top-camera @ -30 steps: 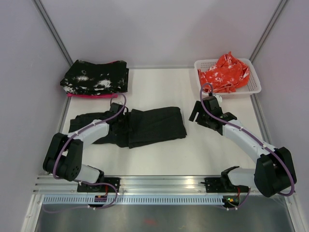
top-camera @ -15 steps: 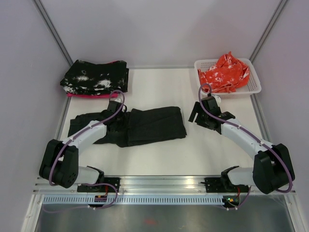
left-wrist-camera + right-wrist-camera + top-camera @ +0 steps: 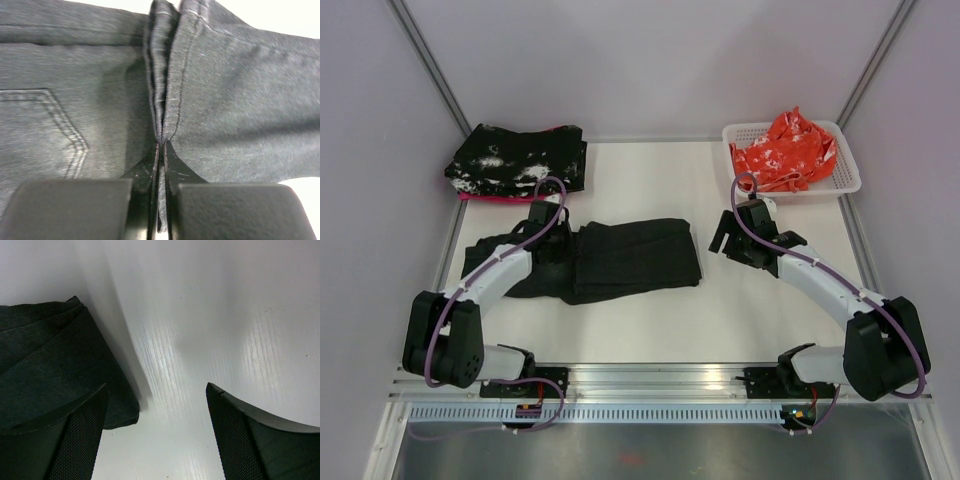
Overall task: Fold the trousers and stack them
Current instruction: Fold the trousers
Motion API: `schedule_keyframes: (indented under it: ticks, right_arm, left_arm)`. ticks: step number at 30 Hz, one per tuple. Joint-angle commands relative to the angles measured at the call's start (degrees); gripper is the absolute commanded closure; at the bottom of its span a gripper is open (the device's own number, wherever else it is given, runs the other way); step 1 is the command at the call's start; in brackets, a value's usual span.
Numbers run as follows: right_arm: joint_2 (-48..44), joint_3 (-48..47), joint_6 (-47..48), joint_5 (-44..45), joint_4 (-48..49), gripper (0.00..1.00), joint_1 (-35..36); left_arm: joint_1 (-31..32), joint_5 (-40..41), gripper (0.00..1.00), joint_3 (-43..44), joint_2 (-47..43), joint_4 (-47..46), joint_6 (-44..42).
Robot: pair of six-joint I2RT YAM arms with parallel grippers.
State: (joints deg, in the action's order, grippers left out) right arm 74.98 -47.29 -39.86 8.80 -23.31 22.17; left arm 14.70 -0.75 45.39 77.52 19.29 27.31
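The plain black trousers (image 3: 630, 258) lie folded across the middle of the white table. My left gripper (image 3: 558, 245) is shut on a pinched ridge of the trousers (image 3: 162, 100) near their middle; in the left wrist view the cloth runs between the closed fingers (image 3: 172, 165), with a stitched pocket at the left. My right gripper (image 3: 722, 237) is open and empty just right of the trousers' right end; in the right wrist view the trousers' corner (image 3: 50, 370) lies by the left finger (image 3: 75, 440), over bare table.
A folded black cloth speckled with white (image 3: 518, 160) lies on a pink layer at the back left. A white basket (image 3: 844, 178) with orange-red printed cloth (image 3: 785, 148) stands at the back right. Grey walls close in the table's sides.
My left gripper has moved up, back and slightly to the left, dragging the trousers a little leftward. My right gripper has barely moved.
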Motion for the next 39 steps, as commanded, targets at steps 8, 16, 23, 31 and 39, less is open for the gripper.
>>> schedule_keyframes:
  ticks: [8,16,23,31,39]
  right_arm:
    - [0.08,-6.14,3.02,-4.75,1.6,0.16,1.03]
    - [6.92,-18.87,12.25,-5.63,6.08,0.41,17.35]
    - [24.31,-24.95,9.45,-8.53,9.77,1.0,24.23]
    - [30.75,-25.58,9.8,-10.91,12.41,1.0,26.78]
    - [29.44,-25.84,10.41,-9.15,10.22,1.0,26.78]
  left_arm:
    - [-0.46,-0.23,0.25,3.04,-2.89,6.28,-2.27]
    - [-21.7,3.96,0.11,3.92,-15.0,13.22,4.75]
    - [-39.02,8.85,0.07,-0.02,-19.25,17.1,12.76]
    - [-55.91,1.12,0.05,-1.97,-11.08,6.49,5.24]
    - [-55.92,-4.25,0.04,-3.99,-5.45,-5.92,-2.09]
